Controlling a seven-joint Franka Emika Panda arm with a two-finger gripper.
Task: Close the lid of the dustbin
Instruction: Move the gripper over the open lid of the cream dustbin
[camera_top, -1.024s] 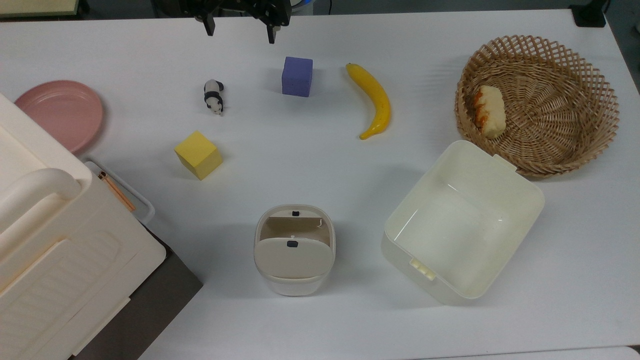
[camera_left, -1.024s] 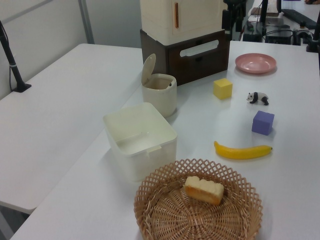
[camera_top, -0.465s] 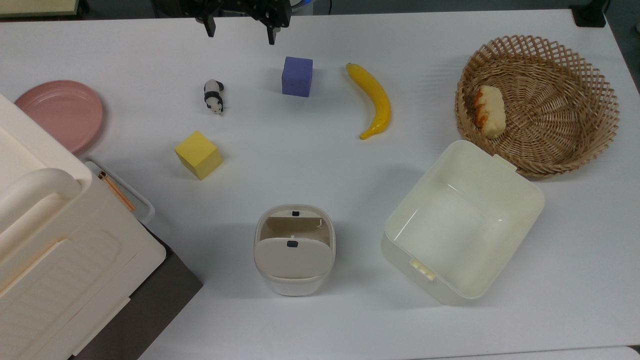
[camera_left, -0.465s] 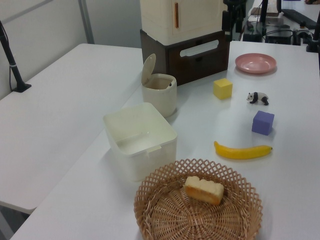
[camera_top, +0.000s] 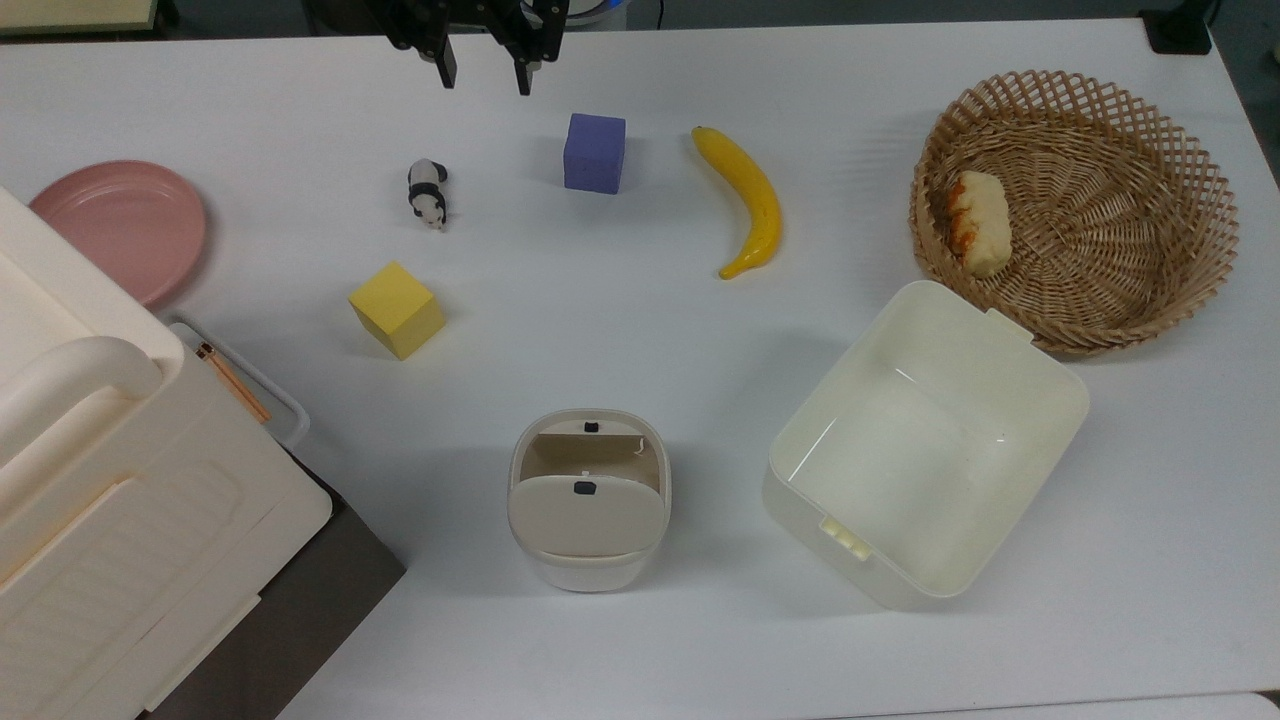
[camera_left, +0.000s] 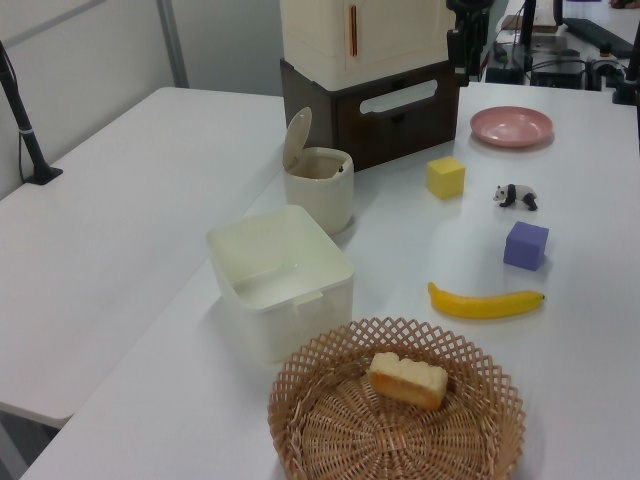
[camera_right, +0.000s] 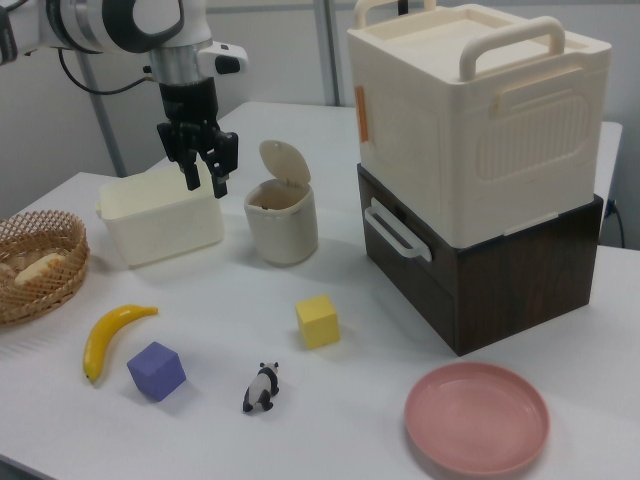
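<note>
The small white dustbin (camera_top: 588, 570) stands near the table's front edge in the top view, left of a cream tub. Its beige lid (camera_top: 587, 518) is tipped up on its hinge, leaving the mouth open; the black square mark faces up. In the right view the lid (camera_right: 283, 160) stands upright above the dustbin (camera_right: 282, 228), and the left view shows the same raised lid (camera_left: 296, 137) over the dustbin (camera_left: 321, 192). My gripper (camera_top: 485, 75) hangs at the table's far edge, well away from the bin, open and holding nothing. In the right view the gripper (camera_right: 207, 182) hovers left of the lid.
A purple cube (camera_top: 594, 152), a banana (camera_top: 745, 200), a toy panda (camera_top: 428, 194) and a yellow cube (camera_top: 396, 309) lie between gripper and bin. The cream tub (camera_top: 1040, 395) and a wicker basket (camera_top: 1190, 170) are at the top view's right; a pink plate (camera_top: 115, 225) and big storage box (camera_top: 90, 480) at its left.
The gripper's fingers have drawn closer together and it has come a little lower in the top view. The bin and its lid have not moved.
</note>
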